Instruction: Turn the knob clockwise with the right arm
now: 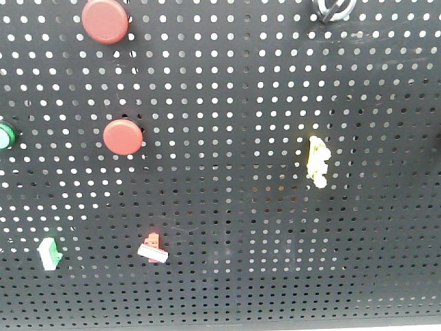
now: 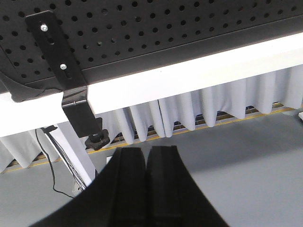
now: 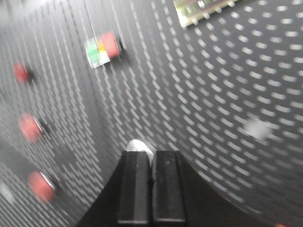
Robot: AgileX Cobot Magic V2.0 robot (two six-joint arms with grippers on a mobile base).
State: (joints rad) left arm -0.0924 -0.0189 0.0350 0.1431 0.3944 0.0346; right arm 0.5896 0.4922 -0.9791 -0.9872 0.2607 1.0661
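Note:
The knob (image 3: 140,146) shows as a small silvery-white rim right at the tips of my right gripper (image 3: 151,155). The two dark fingers stand pressed together over its centre, so the pointer bar is hidden. This view is smeared by motion. In the front view only the lower arc of the knob's ring (image 1: 334,9) shows at the board's top edge, and the right arm cannot be made out there. My left gripper (image 2: 147,152) hangs shut and holds nothing, below the table's front edge.
The black pegboard (image 1: 234,207) carries two red buttons (image 1: 105,21) (image 1: 122,136), a green button (image 1: 4,136), a yellow fitting (image 1: 317,161), a red-white switch (image 1: 153,248) and a green-white one (image 1: 49,253). A black clamp bracket (image 2: 71,80) grips the white table edge (image 2: 199,71).

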